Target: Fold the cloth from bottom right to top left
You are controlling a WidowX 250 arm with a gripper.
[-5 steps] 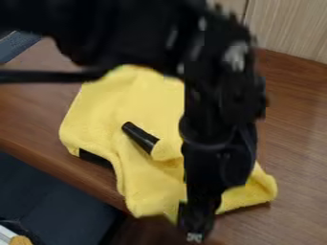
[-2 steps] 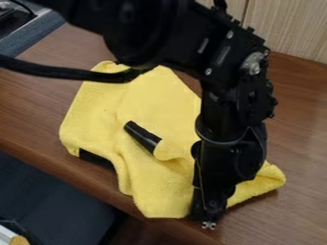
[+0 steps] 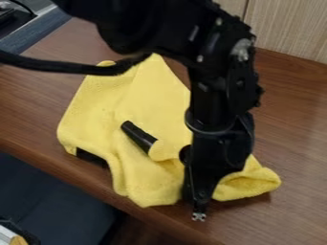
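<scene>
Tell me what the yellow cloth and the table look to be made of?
The cloth looks like soft, matte microfibre or terry, judging by its fuzzy surface. The table shows brown grain and a faint sheen: perhaps wood, or a wood-look laminate.

From my end, I see a brown table [image 3: 297, 143] running up to a pale wood-grain wall [image 3: 287, 28], and a dark blue chair [image 3: 48, 201] beside its near edge.
</scene>
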